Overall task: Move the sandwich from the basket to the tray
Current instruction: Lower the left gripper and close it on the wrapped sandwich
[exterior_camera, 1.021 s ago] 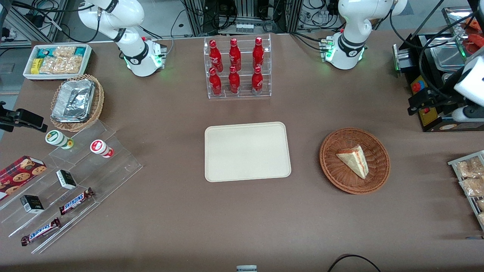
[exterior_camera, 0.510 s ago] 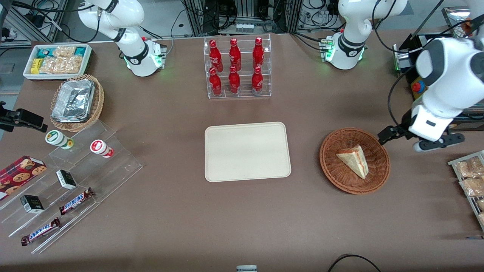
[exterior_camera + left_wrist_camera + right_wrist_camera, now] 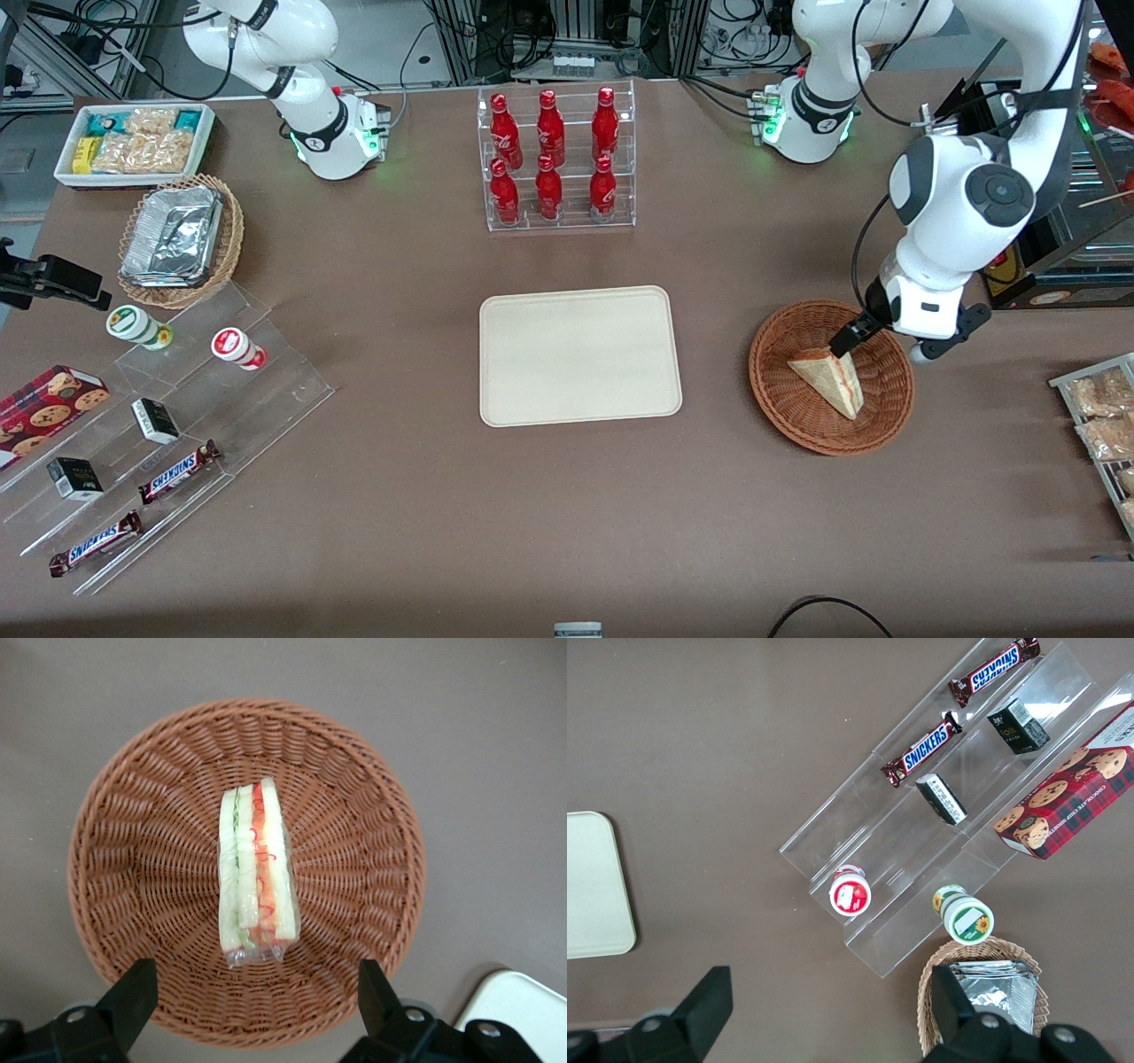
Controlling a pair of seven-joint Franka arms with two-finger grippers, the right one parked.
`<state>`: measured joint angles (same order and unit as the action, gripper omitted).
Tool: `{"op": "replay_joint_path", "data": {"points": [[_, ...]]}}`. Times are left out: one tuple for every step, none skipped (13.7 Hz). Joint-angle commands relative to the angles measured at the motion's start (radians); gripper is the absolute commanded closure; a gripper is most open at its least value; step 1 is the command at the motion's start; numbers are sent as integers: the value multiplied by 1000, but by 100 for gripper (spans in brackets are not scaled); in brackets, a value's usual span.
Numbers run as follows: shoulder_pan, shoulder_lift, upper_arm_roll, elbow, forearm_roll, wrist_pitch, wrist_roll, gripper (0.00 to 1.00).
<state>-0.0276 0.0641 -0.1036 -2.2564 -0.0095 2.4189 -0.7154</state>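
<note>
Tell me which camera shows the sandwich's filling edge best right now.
The left wrist view: the sandwich faces it edge-on, red and green layers plain, with the open gripper above the basket. The front view shows mostly its pale bread face. The right wrist view misses it.

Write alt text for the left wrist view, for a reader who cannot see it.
A wrapped sandwich stands on edge in the middle of a round wicker basket on a brown table. The open claw hangs above it, fingers apart, with a corner of the cream tray visible.
</note>
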Motion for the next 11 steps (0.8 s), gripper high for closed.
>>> {"op": "replay_joint_path", "data": {"points": [[-5,72,2,-18,16,86,-45,0],[-5,91,2,-29,17,118,-44,0],[-5,108,2,-38,17,146,-45,0],[-3,135,2,-40,17,181,-47,0],[-3,161,4,-38,17,212,-47,0],[-3,186,4,-37,17,238,-47,0],[-3,197,4,-37,17,252,-47,11],[-2,200,4,-32,17,252,-47,49],[-2,200,5,-29,16,252,-45,81],[-2,200,5,-25,17,252,-42,100],[0,198,5,-23,17,252,-36,100]]}}
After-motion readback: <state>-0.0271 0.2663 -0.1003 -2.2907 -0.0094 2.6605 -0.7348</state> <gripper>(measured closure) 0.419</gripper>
